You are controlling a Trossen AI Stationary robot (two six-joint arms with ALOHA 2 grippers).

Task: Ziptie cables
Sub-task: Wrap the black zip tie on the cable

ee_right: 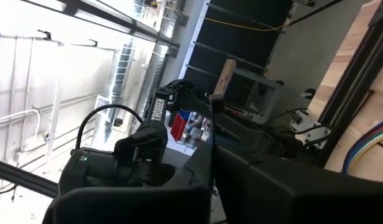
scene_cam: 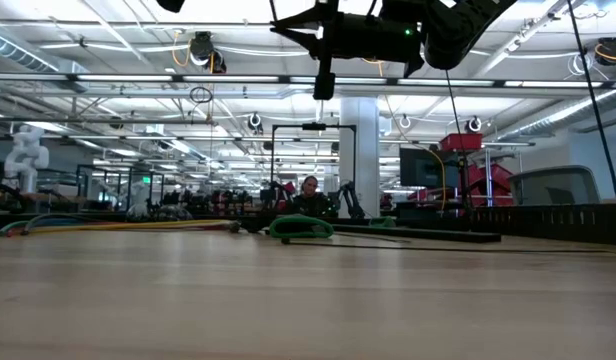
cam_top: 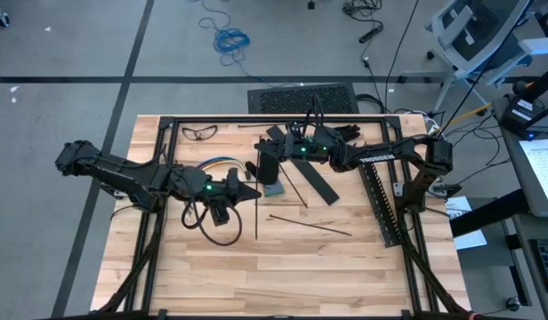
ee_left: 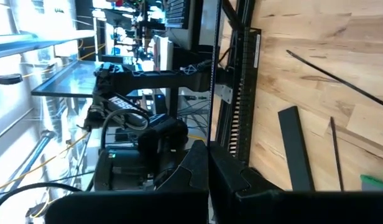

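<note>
The cables (cam_top: 216, 163), a bundle of yellow, blue and green wires, lie on the table left of centre, beside my left gripper; they also show in the right wrist view (ee_right: 365, 142). No gripper touches them. A thin black zip tie (cam_top: 256, 213) runs level from near to far, held above the table. My left gripper (cam_top: 253, 190) is shut on it from the table's left. My right gripper (cam_top: 261, 167) comes in from the right and is shut at the tie's far end. My right gripper is high above the board in the low view (scene_cam: 323, 40). My left gripper pinches the zip tie about its middle (ee_left: 208, 149) between its two fingers. The fingers come level from the table's left and lie across the tie. The tie is lifted clear of the table and stays straight. My right gripper is shut on the same zip tie near its far end (ee_right: 212, 143), which shows as a thin strip rising from between the two fingers. The fingers come about level from the table's right and lie across the tie. The tie is clear of the table there.
A black slotted strip (cam_top: 381, 200) lies along the right side and a flat black bar (cam_top: 314, 182) beside my right gripper. Loose thin black sticks (cam_top: 310, 222) lie mid-table. Safety glasses (cam_top: 199, 132) sit at the far left. A green pad (cam_top: 274, 189) lies under the grippers.
</note>
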